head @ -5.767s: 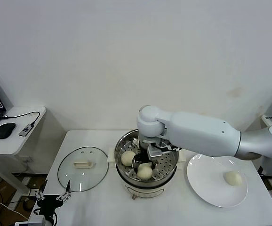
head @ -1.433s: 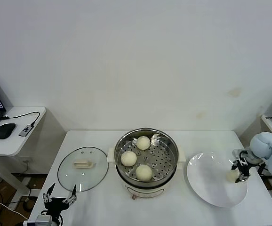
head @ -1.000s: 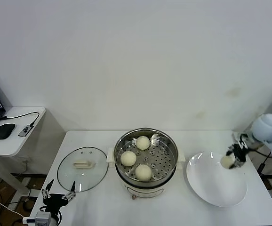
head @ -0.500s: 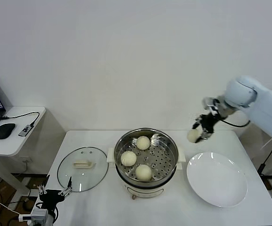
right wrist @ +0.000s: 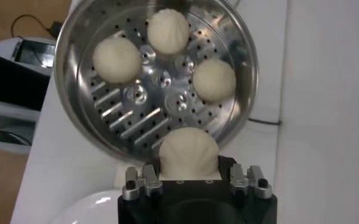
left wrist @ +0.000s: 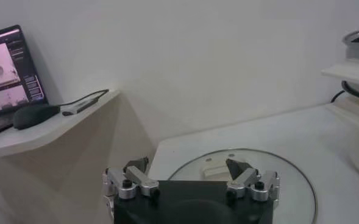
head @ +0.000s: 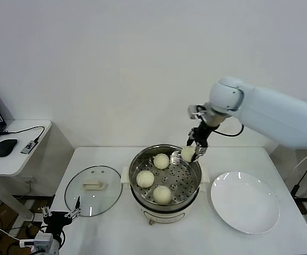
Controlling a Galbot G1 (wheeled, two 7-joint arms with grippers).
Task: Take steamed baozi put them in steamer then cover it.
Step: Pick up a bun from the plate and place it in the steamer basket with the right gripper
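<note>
The steel steamer (head: pixel 195 187) stands mid-table with three baozi on its perforated tray: (head: pixel 161 161), (head: pixel 145 179), (head: pixel 162 194). My right gripper (head: pixel 191 154) is shut on the fourth baozi (head: pixel 187 154) and holds it above the steamer's back right rim. In the right wrist view the held baozi (right wrist: pixel 188 153) sits between the fingers, over the steamer (right wrist: pixel 85 24) edge. The glass cover (head: pixel 93 190) lies flat left of the steamer. My left gripper (head: pixel 58 218) is open, low by the table's front left corner, with the cover (left wrist: pixel 289 176) in front of it.
An empty white plate (head: pixel 244 205) lies right of the steamer. A side desk (head: pixel 15 156) at the left carries a mouse, cable and laptop. The wall stands close behind the table.
My right gripper lifted the last baozi off the plate and carried it left, from above the plate to above the steamer's back right rim. The plate is now empty.
</note>
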